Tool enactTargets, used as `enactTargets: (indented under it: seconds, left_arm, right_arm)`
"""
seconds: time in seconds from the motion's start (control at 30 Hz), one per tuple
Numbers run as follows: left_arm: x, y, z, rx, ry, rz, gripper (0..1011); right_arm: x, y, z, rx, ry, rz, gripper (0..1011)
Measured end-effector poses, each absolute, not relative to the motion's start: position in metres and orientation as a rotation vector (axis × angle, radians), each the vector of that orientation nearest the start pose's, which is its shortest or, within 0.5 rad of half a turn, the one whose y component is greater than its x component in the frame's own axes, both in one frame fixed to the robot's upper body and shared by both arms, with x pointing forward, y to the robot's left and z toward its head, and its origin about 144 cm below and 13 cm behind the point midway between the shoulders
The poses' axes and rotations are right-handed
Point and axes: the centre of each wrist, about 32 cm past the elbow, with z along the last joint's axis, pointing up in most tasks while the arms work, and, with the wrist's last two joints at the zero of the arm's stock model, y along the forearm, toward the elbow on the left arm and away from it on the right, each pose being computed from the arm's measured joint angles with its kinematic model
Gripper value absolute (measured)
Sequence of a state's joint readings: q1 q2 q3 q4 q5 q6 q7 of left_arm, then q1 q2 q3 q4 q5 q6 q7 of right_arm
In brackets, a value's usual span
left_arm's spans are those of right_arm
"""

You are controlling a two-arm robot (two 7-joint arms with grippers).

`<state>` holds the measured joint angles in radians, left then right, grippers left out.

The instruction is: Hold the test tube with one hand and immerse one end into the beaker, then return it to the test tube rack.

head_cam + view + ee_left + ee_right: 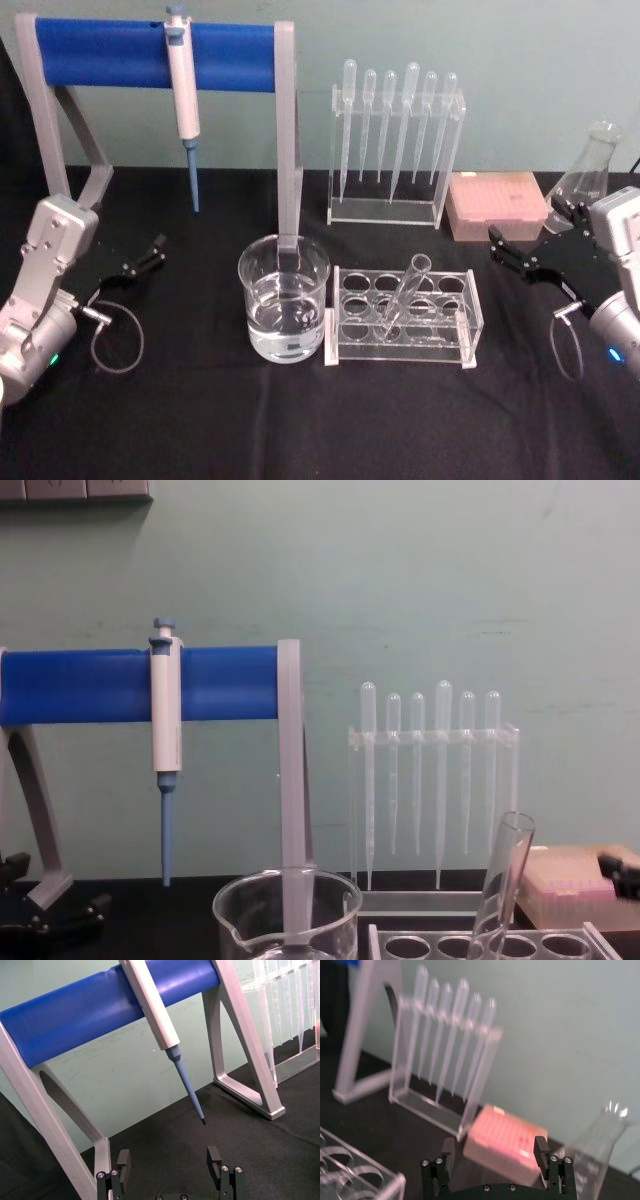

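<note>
A tube [405, 297] is leaning in a clear rack [468, 330] at the middle of the black worktop [300, 430], its rim tilting rightward. A beaker [283, 300] is standing just left of the rack. The left hand [145, 257] and right hand [525, 228] are hovering at either side, well apart from the tube, both released and empty.

With nothing being gripped, the dip is either wholly ahead or already finished, and the scene is not settling which. The head view is showing water in the beaker. The chest view is showing the tube's slant side-on. Both wrist views are showing spread jaws with nothing between them.
</note>
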<state>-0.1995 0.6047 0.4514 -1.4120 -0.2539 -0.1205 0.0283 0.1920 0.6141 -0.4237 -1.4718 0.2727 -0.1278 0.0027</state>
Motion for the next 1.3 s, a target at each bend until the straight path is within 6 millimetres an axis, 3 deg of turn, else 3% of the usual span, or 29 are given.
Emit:
enactTargets:
  seconds: [0.3,0.53,0.73,1.0,1.3]
  left_arm:
    - [0.489,0.310,1.140,0.304,-0.285,1.248,1000]
    - [0.489,0.310,1.140,0.304,-0.285,1.248,1000]
    - [0.489,0.310,1.140,0.304,-0.285,1.248,1000]
    - [0.489,0.310,1.140,0.304,-0.285,1.248,1000]
    - [0.489,0.310,1.140,0.304,-0.285,1.248,1000]
  right_arm:
    - [0.469,-0.319,1.195,-0.142,-0.304,-1.113,1002]
    - [0.449,-0.342,1.202,-0.095,-0.227,-0.933,1002]
    - [0.444,-0.352,1.197,-0.100,-0.175,-0.754,1002]
    - [0.454,-0.343,1.185,-0.091,-0.128,-0.597,1002]
    - [0.472,-0.320,1.190,-0.096,-0.145,-0.534,1002]
